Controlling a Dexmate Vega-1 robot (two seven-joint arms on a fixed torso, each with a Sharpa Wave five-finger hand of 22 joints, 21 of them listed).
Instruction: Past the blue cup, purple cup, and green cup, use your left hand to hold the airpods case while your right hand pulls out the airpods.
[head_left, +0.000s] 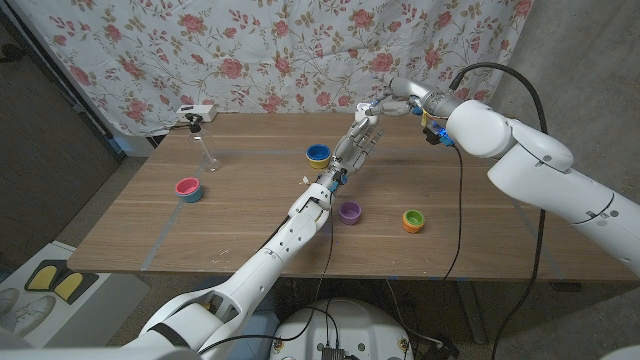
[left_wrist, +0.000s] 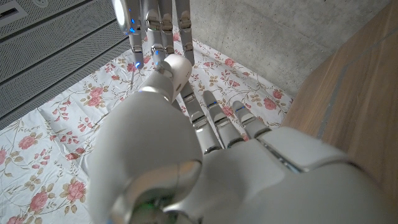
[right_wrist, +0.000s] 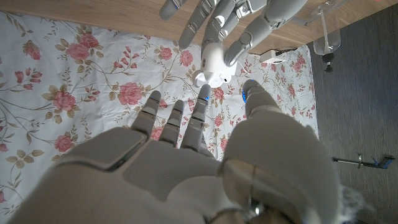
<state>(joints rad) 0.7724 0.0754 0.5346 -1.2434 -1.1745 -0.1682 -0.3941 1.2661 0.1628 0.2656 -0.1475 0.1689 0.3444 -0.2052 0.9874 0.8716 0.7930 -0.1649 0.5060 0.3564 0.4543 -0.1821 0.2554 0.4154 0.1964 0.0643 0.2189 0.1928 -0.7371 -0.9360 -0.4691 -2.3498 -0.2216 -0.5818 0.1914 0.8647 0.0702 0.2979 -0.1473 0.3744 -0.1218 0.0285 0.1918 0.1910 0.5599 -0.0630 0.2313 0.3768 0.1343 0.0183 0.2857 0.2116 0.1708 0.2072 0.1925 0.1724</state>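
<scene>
A: Progress? We see the left hand (head_left: 357, 142) holding the white case (right_wrist: 211, 67) aloft past the cups, at twelve o'clock over the table's (head_left: 250, 215) far edge.

B: Right hand (head_left: 400, 100) opposite, fingers spread, holding nothing. Lid open or pods out, we can't tell; the pull looks still to do.

A: Wooden table, floral sheet (head_left: 280, 50) behind, concrete wall (left_wrist: 280, 37).

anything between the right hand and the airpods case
Nothing visible. The left hand holds the white airpods case up past the cups, and the right hand reaches toward it with open air in the gap.
</scene>
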